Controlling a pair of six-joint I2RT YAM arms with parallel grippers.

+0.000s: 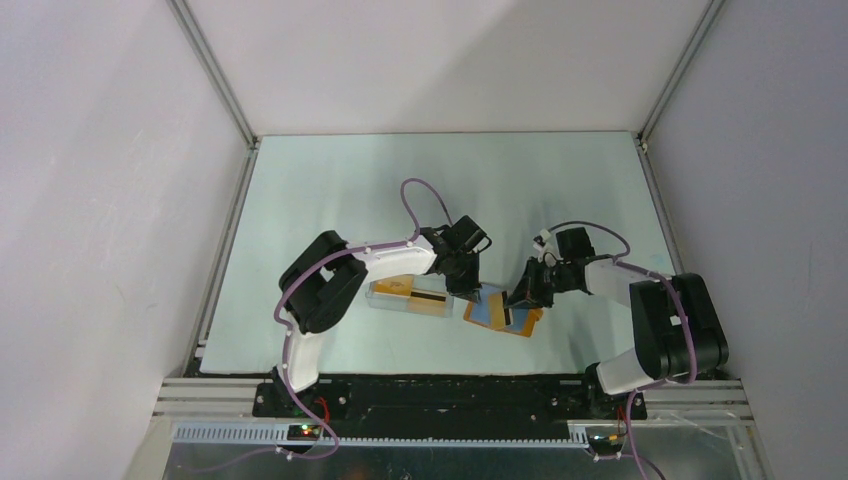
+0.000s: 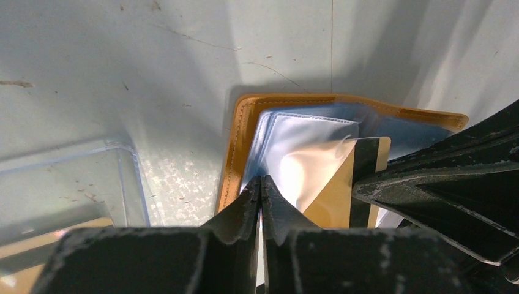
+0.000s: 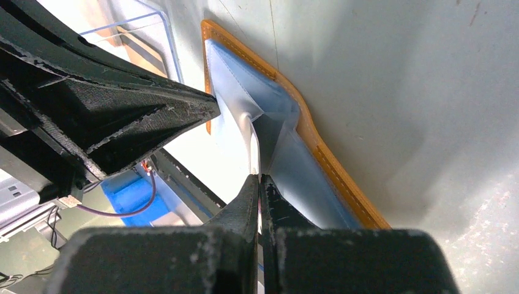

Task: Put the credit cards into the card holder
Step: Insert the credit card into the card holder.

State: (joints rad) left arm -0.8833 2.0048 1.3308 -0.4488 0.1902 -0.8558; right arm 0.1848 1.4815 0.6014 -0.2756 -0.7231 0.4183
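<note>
Looking at both arms on the wallet

Top view: card holder (image 1: 490, 313) lies open between left gripper (image 1: 469, 291) and right gripper (image 1: 519, 299), with a clear box (image 1: 378, 293) just beside it on the left.

Left wrist: the left jaws are pinching the holder's clear pocket (image 2: 294, 141), and a striped credit card (image 2: 336, 205) sits partly under it.

Right wrist: the right jaws are clenched on that card's thin edge.

A clear plastic box (image 1: 376, 293), apparently open-topped, rests on the pale-green table (image 1: 330, 200).

Pale grey walls (image 1: 100, 150) enclose a light green table (image 1: 350, 180); aluminium framing (image 1: 213, 70) lines the corners.
</note>
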